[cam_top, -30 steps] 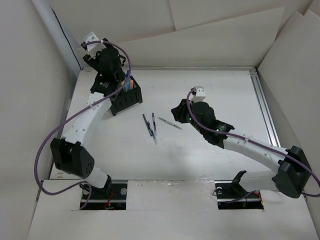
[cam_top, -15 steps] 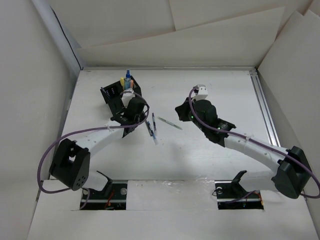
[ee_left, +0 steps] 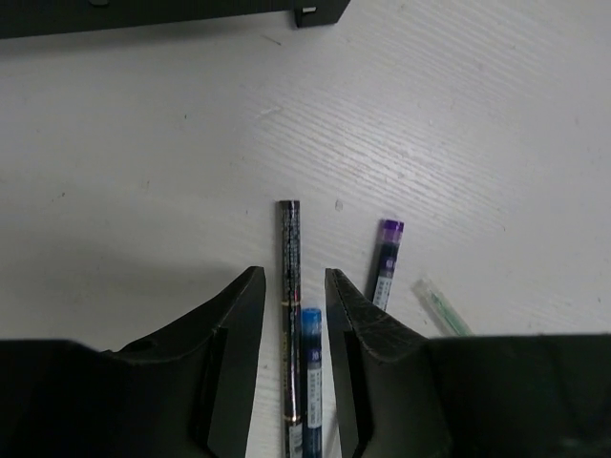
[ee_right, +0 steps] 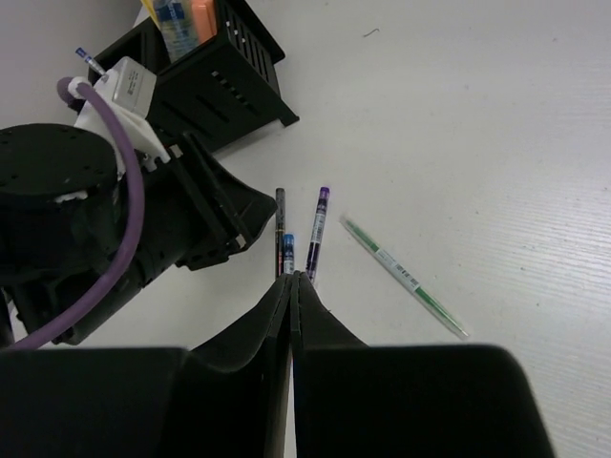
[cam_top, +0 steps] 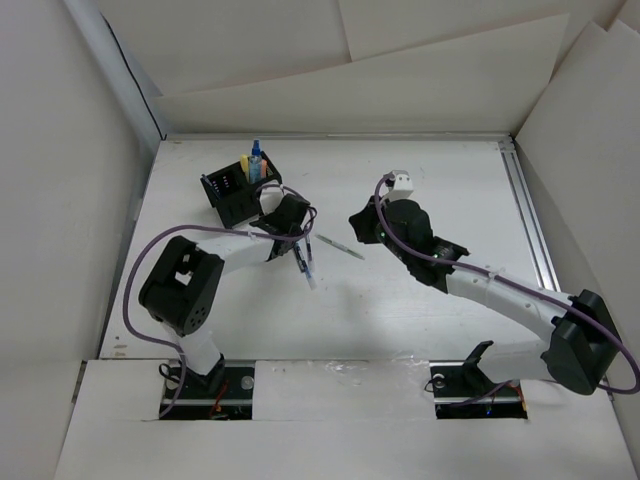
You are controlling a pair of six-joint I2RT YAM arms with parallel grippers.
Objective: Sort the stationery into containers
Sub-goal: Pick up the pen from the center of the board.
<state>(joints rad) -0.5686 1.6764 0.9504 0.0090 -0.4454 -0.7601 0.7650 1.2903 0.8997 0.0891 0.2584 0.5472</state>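
**Left jaws astride two pens, right jaws closed above the table**

The slim black pen (ee_left: 289,229) and the blue-capped pen (ee_left: 310,363) lie side by side near mid-table. My left gripper (ee_left: 291,277) stands over them with its fingers a little spread, one on each side. A sliver of table shows between one finger and the black pen, so I read no pinch. A purple-capped pen (ee_left: 386,262) lies just beside that pair, and a clear green-cored pen (ee_right: 403,277) lies apart, at an angle. My right gripper (ee_right: 292,279) has its fingers pressed together on nothing, the tips well above the table and to the right of the pens, clear of them.

White tabletop (cam_top: 450,180) runs from the pens to the aluminium rail (cam_top: 530,220) at the right edge. White panel walls (cam_top: 60,200) close the left and far sides.

The black perforated organiser box (cam_top: 232,198) sits far left, just beyond my left wrist. A blue-capped clear tube (cam_top: 256,158), a yellowish stick (cam_top: 244,163) and an orange marker (ee_right: 202,14) stand upright in it.
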